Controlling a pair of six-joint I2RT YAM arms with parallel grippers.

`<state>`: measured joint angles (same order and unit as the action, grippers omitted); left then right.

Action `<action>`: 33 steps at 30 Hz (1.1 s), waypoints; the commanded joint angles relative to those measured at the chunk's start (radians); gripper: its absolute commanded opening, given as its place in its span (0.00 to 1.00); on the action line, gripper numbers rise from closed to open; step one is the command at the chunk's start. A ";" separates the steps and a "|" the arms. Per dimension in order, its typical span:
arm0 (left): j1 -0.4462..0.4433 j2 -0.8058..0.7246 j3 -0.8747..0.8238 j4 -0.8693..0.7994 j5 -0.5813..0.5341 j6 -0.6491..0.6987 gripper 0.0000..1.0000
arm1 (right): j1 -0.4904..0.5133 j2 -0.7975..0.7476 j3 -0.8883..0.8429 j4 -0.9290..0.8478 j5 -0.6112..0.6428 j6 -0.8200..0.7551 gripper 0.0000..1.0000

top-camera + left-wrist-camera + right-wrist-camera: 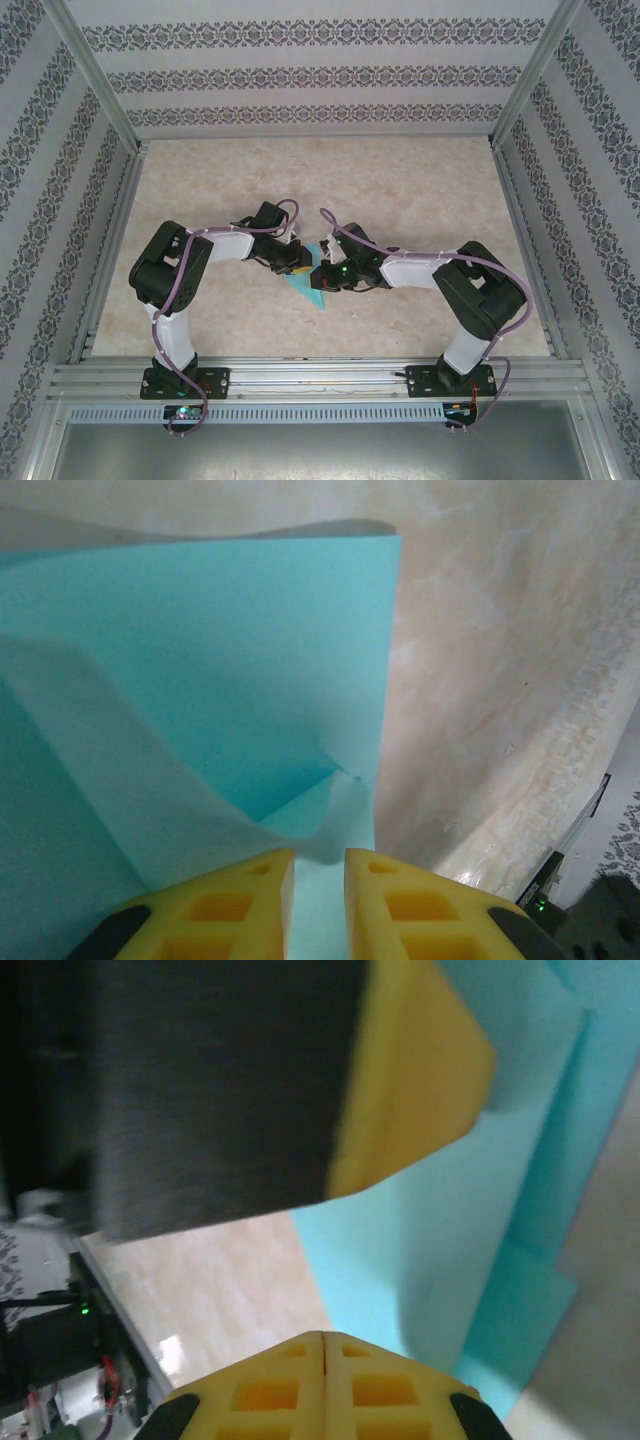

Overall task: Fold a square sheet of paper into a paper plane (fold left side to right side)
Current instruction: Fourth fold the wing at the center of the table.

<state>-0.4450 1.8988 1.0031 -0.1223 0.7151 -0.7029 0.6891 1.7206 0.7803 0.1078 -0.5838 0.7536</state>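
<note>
Yellow fingers (250, 905) of our left gripper (320, 858) stand slightly apart around the paper (200, 650); our right gripper (323, 1340) is nearly shut. We fear the loose flap (140, 780) may spring back uncreased.

Seen from above, the left arm (172, 300) at lower left and the right arm (478, 310) at lower right are each built of smooth white tube segments joined by bulky black joint housings. Both are bolted to black base plates (182, 381) along the bottom rail. Lilac cables (250, 231) loop along both arms. A small green light (343, 268) glows on the right wrist near centre frame. Close up, the left hand (320, 858) and right hand (323, 1340) have bright yellow fingers (240, 905) moulded with square pockets and trimmed in black at the outer corners.
</note>
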 commanded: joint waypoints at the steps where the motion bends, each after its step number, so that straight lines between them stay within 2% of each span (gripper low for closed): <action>1: -0.005 0.032 -0.017 -0.053 -0.082 0.014 0.23 | -0.009 0.032 0.017 -0.014 0.048 -0.016 0.04; 9: -0.005 0.028 -0.008 -0.052 -0.074 0.010 0.25 | -0.009 0.053 0.005 -0.055 0.073 -0.028 0.03; 12: -0.003 0.014 -0.006 -0.051 -0.069 0.012 0.28 | -0.009 0.063 -0.002 -0.064 0.073 -0.028 0.00; 21: 0.001 -0.129 -0.028 -0.060 -0.105 0.033 0.30 | -0.010 0.074 -0.048 -0.128 0.135 -0.043 0.00; 26: -0.001 -0.186 -0.100 0.011 -0.071 0.005 0.22 | -0.006 0.076 -0.059 -0.127 0.159 -0.057 0.00; 33: -0.043 -0.151 -0.157 0.141 -0.009 -0.062 0.15 | 0.006 0.085 -0.052 -0.139 0.196 -0.069 0.00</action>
<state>-0.4637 1.7306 0.8608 -0.0612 0.6765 -0.7322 0.6899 1.7638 0.7696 0.0963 -0.5121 0.7181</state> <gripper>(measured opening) 0.152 0.065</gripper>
